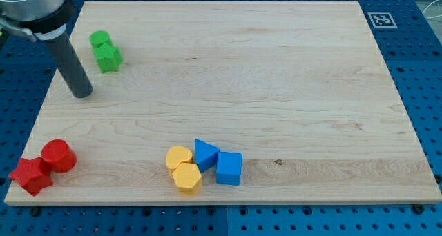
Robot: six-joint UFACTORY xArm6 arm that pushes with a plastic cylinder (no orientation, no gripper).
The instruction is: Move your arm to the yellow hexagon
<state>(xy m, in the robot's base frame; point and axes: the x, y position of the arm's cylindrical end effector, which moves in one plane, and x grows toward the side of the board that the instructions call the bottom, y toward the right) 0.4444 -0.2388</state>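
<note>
yellow plastic hexagon block (pixel 187 178) lies well apart from my tip (pixel 83 94), toward the view's bottom right; approach barely begun, next slide diagonally there. no pincer exists, so its state cannot be told.

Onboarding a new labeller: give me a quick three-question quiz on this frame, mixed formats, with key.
1. True or false: my tip touches the yellow hexagon.
2. Which blocks lie nearest my tip? A) the two green blocks B) the blue cube C) the red cylinder
3. Fill in: the yellow hexagon sits right below the yellow ____.

Key:
1. False; my tip is at the board's upper left, far from the hexagon near the view's bottom edge.
2. A
3. Cylinder; a blue triangular block lies just to their right.
</note>
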